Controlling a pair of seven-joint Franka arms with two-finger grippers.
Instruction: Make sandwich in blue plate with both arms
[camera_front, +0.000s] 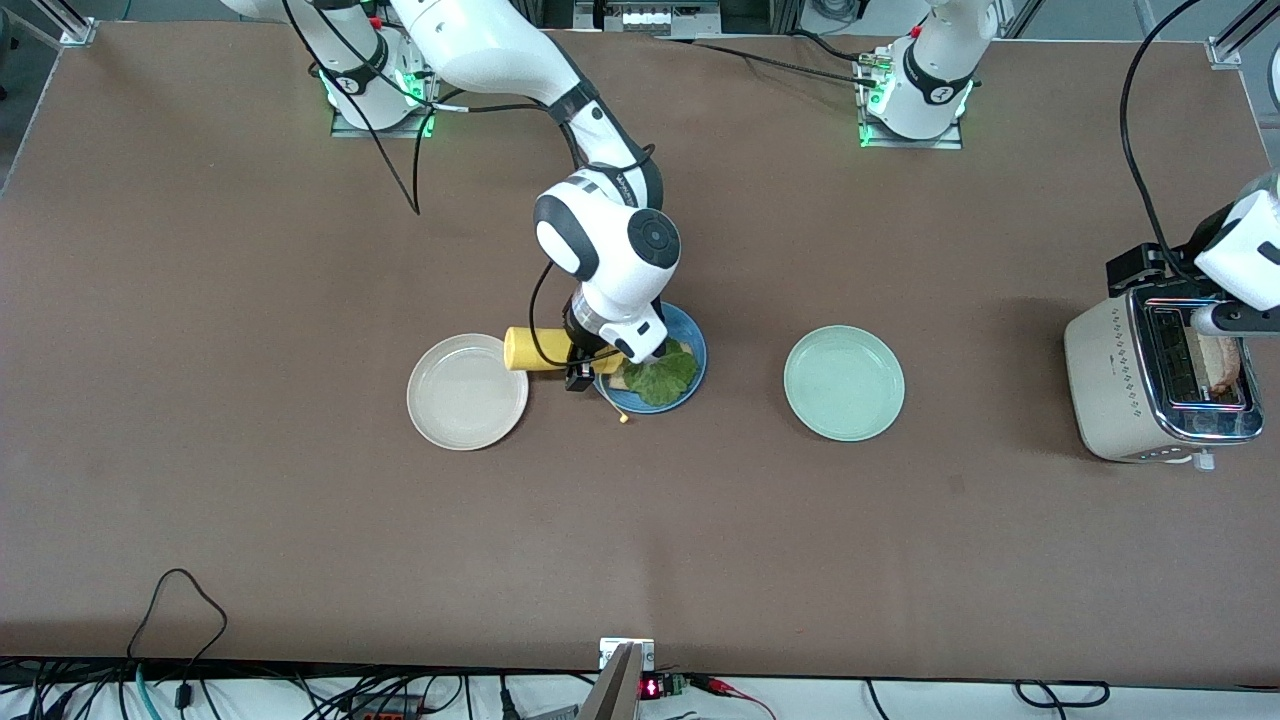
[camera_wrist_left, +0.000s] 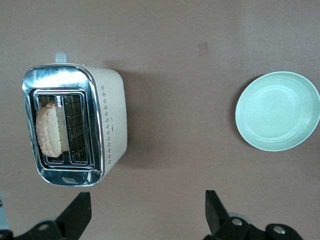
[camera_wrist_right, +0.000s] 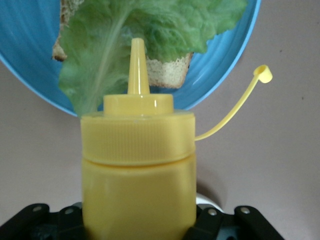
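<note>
The blue plate (camera_front: 693, 343) holds one tan bread slice (camera_wrist_right: 170, 74) with a green lettuce leaf (camera_front: 662, 376) lying on top of it. My right gripper (camera_front: 592, 362) is shut on a yellow squeeze bottle (camera_front: 534, 350), which is tipped on its side over the plate's edge. Its nozzle (camera_wrist_right: 137, 65) points at the lettuce (camera_wrist_right: 150, 30), and its cap (camera_wrist_right: 263, 74) hangs open on a strap. My left gripper (camera_wrist_left: 147, 202) is open and holds nothing, up by the toaster (camera_wrist_left: 75, 122). A second bread slice (camera_wrist_left: 50, 129) stands in one toaster slot.
A cream-white plate (camera_front: 467, 391) sits beside the blue plate toward the right arm's end. A mint-green plate (camera_front: 844, 383) lies between the blue plate and the toaster (camera_front: 1110, 385). Cables run along the table edge nearest the front camera.
</note>
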